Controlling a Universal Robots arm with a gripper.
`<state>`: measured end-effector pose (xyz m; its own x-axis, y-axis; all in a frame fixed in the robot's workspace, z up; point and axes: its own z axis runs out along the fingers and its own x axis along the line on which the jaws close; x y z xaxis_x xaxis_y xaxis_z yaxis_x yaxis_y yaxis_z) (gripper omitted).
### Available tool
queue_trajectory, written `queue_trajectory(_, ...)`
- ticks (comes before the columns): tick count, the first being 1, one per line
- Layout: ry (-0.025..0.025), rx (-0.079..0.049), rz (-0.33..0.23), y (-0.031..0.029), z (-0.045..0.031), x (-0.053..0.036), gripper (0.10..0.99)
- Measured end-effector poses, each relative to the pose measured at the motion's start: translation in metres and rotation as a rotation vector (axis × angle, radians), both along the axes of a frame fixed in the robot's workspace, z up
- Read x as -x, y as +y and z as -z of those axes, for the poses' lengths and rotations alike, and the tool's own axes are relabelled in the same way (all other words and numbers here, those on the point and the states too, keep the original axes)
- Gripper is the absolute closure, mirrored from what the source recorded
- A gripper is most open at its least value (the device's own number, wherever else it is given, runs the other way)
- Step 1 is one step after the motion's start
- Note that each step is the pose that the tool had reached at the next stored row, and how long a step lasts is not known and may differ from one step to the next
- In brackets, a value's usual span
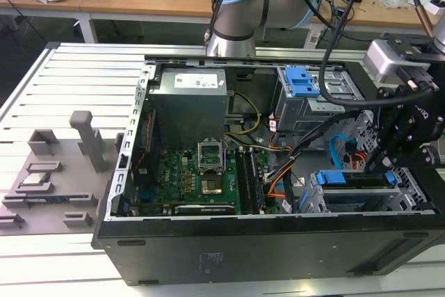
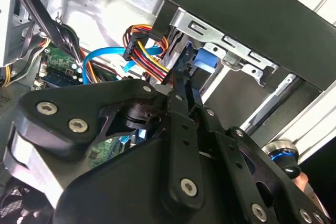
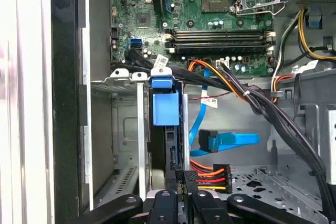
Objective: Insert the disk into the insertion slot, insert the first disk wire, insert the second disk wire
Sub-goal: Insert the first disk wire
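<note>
We find the disk (image 1: pixel 358 180) seated in the insertion slot (image 1: pixel 411 198), long axis 9-to-3 o'clock in the exterior view, handle tab (image 1: pixel 332 177) at 9. The gripper (image 3: pixel 182 196) clamps its jaws on the power connector (image 3: pixel 207 177).

One wide view, two close.
The exterior view looks down on the whole open computer case (image 1: pixel 243 255); both wrist views sit close inside it, sharing the disk (image 3: pixel 166 107).

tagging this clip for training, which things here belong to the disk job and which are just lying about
Job: disk in its blue frame, sitting in the insertion slot; coloured power wire, held by the gripper; blue data wire.
Lying about: motherboard; grey cage with blue latches; power supply; grey fixture blocks.
</note>
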<state>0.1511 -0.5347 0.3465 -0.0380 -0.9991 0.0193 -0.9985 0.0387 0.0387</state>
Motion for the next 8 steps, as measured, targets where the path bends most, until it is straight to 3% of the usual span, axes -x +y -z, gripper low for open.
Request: queue_trajectory(8,0.0001,0.003,0.0,-0.0005,0.0031,-0.0009,0.918)
